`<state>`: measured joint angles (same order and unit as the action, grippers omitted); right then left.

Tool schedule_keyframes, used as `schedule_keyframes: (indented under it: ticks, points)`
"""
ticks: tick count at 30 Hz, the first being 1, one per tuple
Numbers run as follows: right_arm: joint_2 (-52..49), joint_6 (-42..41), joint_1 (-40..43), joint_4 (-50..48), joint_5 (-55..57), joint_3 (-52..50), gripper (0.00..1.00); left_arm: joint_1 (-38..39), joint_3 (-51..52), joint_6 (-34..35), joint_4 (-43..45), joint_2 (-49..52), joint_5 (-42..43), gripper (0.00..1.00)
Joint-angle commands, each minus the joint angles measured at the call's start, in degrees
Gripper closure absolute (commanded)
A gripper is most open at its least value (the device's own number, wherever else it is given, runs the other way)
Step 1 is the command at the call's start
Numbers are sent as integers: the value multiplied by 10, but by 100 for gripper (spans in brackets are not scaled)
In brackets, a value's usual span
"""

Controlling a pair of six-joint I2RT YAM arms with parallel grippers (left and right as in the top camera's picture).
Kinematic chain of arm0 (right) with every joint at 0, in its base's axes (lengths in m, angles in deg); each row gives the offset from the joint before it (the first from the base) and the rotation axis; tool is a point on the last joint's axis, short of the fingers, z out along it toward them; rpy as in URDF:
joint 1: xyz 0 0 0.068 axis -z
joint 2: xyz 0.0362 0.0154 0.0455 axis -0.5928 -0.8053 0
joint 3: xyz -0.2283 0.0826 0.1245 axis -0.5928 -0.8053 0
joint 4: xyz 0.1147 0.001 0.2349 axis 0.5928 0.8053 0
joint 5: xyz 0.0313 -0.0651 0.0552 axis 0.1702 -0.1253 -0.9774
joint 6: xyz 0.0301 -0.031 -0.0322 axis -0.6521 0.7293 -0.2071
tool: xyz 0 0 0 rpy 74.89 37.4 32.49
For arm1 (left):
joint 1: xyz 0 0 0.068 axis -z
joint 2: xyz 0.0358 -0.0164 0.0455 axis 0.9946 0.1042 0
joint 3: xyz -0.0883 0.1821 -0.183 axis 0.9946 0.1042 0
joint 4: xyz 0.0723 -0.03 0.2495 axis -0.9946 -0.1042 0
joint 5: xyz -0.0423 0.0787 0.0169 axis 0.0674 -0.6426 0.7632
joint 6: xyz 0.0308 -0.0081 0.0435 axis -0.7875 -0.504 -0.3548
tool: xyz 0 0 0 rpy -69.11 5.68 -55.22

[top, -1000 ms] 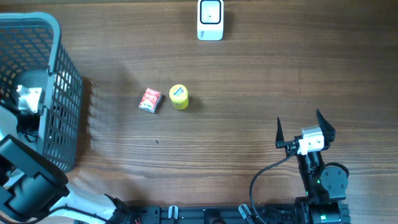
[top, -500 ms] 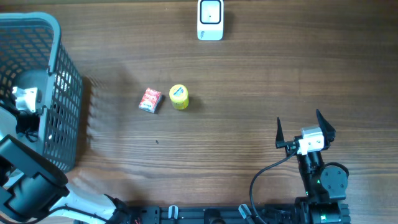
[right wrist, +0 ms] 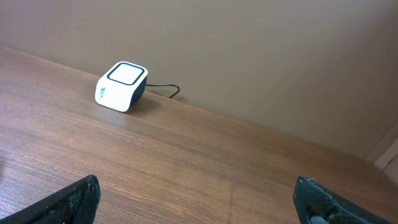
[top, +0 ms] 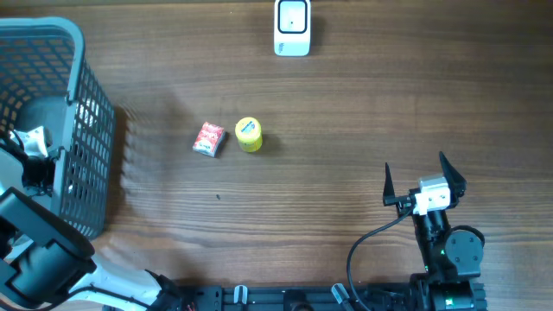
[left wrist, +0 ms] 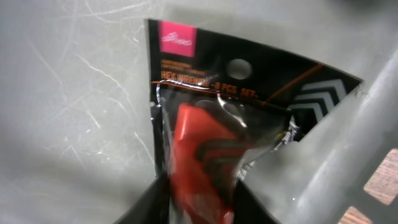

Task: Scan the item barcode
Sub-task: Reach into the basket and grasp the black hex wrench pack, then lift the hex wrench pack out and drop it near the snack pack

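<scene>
The wooden worktop (top: 346, 130) fills the view; a grey mesh basket (top: 86, 112) stands at its left edge; the right claw (top: 415, 164) is at the near right, spread wide with nothing between its fingers; the left claw (left wrist: 199, 186) is down inside the basket, pinching a hex wrench packet (left wrist: 205, 124) by its red lower part, close to the basket's grey wall; a white scanner (top: 292, 28) sits at the far middle; a small red packet (top: 208, 138) and a yellow tub (top: 248, 134) lie just beside each other, left of centre.
</scene>
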<state>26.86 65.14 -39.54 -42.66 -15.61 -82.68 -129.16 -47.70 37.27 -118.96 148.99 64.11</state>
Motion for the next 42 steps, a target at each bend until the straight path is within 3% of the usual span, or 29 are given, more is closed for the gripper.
schedule_keyframes:
  ticks: [1,6,11,15,23,33,37,42]
  points:
    - [3,5,0,-2,-5,-1,0,-4,3,5,-7,7,9,82]
    - [3,5,0,-2,-5,-1,0,-4,3,5,-16,7,9,96]
    - [3,5,0,-2,-5,-1,0,-3,3,5,-13,6,9,96]
    - [3,5,0,-2,-5,-1,0,-3,-14,48,-2,6,28,96]
    - [3,5,0,-2,-5,-1,0,-3,-128,132,0,5,287,96]
    - [3,5,0,-2,-5,-1,0,-3,-189,137,56,0,711,96]
    - [3,5,0,-2,-5,-1,0,-3,-189,137,59,0,799,96]
    - [3,5,0,-2,-5,-1,0,-4,-189,137,90,0,829,96]
